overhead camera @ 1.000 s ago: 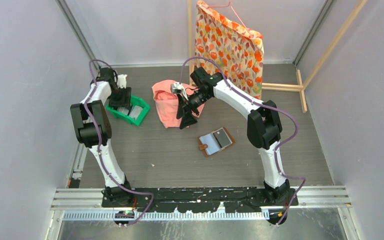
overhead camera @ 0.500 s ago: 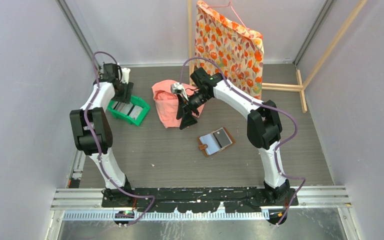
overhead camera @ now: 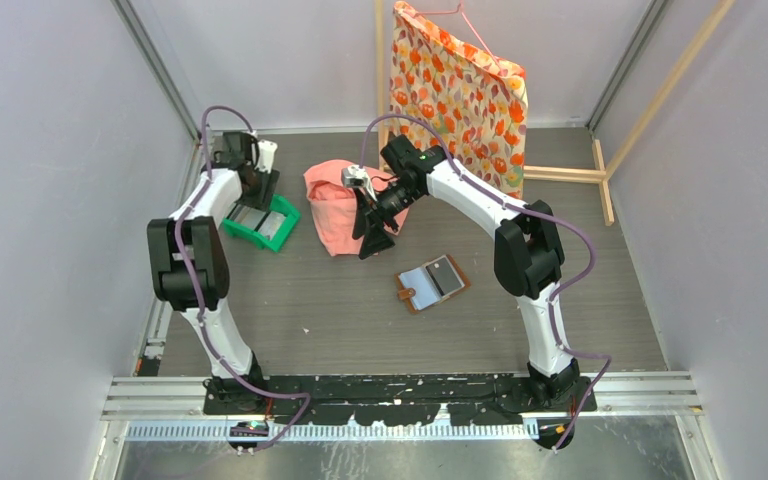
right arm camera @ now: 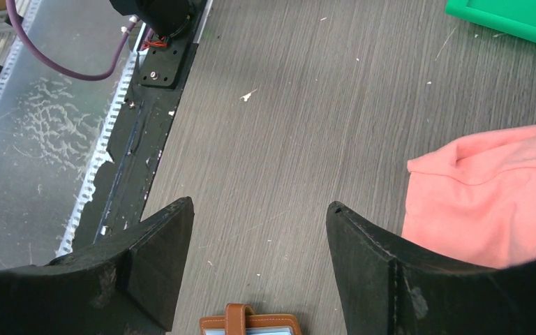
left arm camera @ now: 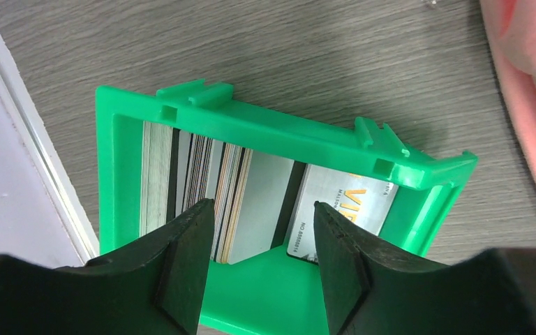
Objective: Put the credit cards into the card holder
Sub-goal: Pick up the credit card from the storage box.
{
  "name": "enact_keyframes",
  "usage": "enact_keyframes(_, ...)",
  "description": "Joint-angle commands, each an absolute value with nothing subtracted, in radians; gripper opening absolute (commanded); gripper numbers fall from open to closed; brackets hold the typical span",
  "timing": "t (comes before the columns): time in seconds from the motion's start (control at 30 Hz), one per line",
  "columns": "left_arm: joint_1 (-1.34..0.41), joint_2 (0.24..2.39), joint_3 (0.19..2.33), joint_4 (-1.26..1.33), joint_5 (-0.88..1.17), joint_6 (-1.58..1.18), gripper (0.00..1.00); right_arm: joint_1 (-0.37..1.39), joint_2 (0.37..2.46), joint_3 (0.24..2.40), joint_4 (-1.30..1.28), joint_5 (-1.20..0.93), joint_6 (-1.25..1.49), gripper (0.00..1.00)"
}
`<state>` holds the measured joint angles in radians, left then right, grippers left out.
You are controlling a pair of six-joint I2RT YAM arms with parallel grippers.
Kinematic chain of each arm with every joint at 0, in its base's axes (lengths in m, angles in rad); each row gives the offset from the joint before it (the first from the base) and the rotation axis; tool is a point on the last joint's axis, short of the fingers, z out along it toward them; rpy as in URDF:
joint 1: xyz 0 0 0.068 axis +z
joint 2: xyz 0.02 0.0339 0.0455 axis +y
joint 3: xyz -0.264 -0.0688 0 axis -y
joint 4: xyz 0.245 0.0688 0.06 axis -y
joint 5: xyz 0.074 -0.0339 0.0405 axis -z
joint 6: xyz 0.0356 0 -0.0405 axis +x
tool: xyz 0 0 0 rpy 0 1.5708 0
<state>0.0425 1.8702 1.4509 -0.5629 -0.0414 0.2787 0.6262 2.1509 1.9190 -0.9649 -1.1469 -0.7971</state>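
The credit cards (left arm camera: 195,178) stand on edge in a tight stack inside a green tray (left arm camera: 272,129), and a silver one (left arm camera: 342,209) leans at the stack's right end. My left gripper (left arm camera: 262,206) hangs open just above them with nothing between its fingers. From above, the left gripper (overhead camera: 259,192) sits over the tray's (overhead camera: 287,215) far side. The card holder (overhead camera: 432,283), a brown wallet, lies open mid-table with pale pockets up. My right gripper (overhead camera: 373,240) is open and empty, above the table between the pink cloth and the card holder. Its own view shows the card holder's snap tab (right arm camera: 239,317) at the bottom edge.
A pink cloth (overhead camera: 332,205) lies bunched between the tray and the right arm, also seen as the pink cloth (right arm camera: 481,195) beside the right finger. A floral cloth (overhead camera: 460,90) hangs on a wooden frame (overhead camera: 560,175) at the back. Grey walls close in both sides.
My left arm has swung a little toward the back and right, carrying its gripper over the tray's far side. The right arm and the card holder have not moved.
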Motion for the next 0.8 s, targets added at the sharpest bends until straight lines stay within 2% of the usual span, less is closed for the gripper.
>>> enact_keyframes(0.0,0.047,1.910,1.464,-0.527,-0.051,0.304,0.56,0.624,2.091,1.917,-0.950,-1.178,-0.792,0.74)
enact_keyframes(0.33,0.024,1.978,1.464,-0.494,-0.189,0.319,0.53,0.623,2.091,1.910,-0.950,-1.180,-0.795,0.74)
enact_keyframes(0.77,0.018,1.959,1.441,-0.465,-0.259,0.333,0.14,0.623,2.087,1.910,-0.957,-1.184,-0.802,0.74)
